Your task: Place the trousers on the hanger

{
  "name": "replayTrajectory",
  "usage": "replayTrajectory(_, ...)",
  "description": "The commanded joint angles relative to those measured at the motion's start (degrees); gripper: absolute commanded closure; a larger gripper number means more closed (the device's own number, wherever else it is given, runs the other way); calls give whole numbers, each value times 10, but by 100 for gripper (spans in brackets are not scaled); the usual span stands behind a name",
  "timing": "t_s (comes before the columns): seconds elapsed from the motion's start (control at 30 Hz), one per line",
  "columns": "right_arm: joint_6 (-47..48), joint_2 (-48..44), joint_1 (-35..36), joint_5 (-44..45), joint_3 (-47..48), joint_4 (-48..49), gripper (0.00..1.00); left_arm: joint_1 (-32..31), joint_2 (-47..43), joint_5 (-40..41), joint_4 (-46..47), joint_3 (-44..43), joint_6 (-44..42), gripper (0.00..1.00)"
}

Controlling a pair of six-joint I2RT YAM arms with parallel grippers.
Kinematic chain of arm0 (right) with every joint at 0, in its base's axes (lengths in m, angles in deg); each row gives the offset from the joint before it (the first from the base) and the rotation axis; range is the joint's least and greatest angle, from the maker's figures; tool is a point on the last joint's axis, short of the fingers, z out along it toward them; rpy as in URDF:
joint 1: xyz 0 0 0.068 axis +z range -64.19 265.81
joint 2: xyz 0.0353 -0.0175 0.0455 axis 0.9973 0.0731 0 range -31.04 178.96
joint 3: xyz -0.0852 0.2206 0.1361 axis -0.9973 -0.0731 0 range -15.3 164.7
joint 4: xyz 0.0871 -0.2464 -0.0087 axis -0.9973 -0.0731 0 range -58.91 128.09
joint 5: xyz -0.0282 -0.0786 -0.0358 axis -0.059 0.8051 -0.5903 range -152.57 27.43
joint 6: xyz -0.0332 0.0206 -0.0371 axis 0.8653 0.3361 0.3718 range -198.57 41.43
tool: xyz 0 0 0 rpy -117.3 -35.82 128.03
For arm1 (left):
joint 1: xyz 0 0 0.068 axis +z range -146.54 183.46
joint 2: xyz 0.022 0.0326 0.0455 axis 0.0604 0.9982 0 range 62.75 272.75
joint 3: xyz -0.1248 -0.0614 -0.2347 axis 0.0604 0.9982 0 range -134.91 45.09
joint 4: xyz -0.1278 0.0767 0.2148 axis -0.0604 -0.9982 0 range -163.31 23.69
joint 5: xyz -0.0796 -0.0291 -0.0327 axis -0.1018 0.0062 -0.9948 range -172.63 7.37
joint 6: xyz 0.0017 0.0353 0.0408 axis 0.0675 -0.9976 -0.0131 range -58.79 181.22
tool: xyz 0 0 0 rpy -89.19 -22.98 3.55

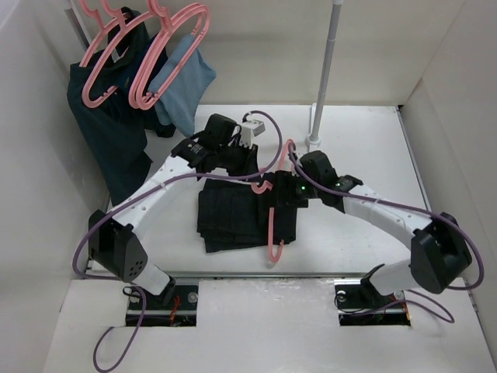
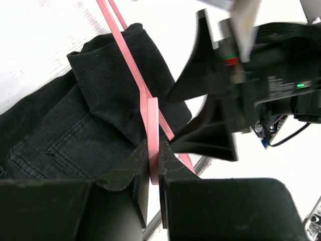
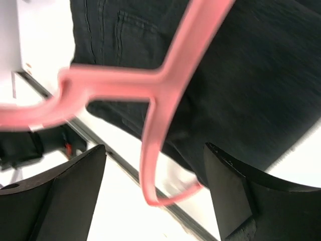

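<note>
The black trousers (image 1: 233, 217) lie folded on the white table, mid-table; they also show in the left wrist view (image 2: 75, 125) and the right wrist view (image 3: 241, 75). A pink hanger (image 1: 272, 225) stands over their right edge, one rounded end toward the table's near edge. My left gripper (image 1: 260, 180) is shut on a thin bar of the hanger (image 2: 153, 120), above the trousers. My right gripper (image 1: 278, 203) is open, its fingers (image 3: 75, 196) on either side of the hanger's shoulder (image 3: 150, 150) without touching it. It also shows close in the left wrist view (image 2: 215, 115).
Several more pink hangers (image 1: 167, 54) hang at the back left with a dark teal-navy garment (image 1: 112, 132) and a light blue garment (image 1: 186, 81). A white pole (image 1: 324, 70) stands at the back centre. White walls close both sides. A metal rail (image 1: 256, 273) runs along the near edge.
</note>
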Motion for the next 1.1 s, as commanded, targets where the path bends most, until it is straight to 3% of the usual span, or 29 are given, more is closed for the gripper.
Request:
replayTrajectory(0.0,-63,38,7,-23,31,85,17,-6,3,-12,24,-25,-3,98)
replayTrajectory(0.1,-98,76,1,-23,43,80,28,-6,3,-18,30,-30,-3,90)
replayTrajectory(0.13,-98,82,1,-32,43,87,48,-6,3,-18,30,-30,-3,83)
replayTrajectory(0.23,-105,88,-29,-64,36,93,79,-6,3,-42,30,-35,-3,62)
replayTrajectory(0.27,-105,80,-39,-75,27,99,99,-6,3,-43,30,-35,-9,55)
replayTrajectory(0.3,-105,74,-50,-85,20,107,100,-6,3,-49,30,-40,-9,45)
replayTrajectory(0.43,-83,40,-115,-202,-21,151,100,2,-13,-18,11,-70,-41,32)
replayTrajectory(0.57,-53,23,-169,-272,-39,165,100,91,-25,-21,30,-60,5,31)
replayTrajectory(0.67,-39,23,-179,-298,-51,165,100,115,-4,-22,8,-25,-1,37)
replayTrajectory(0.83,-33,17,-205,-321,-74,188,100,14,93,-32,-25,0,-61,31)
replayTrajectory(1.07,-33,3,-215,-322,-86,193,100,-18,209,-72,-21,-62,-74,25)
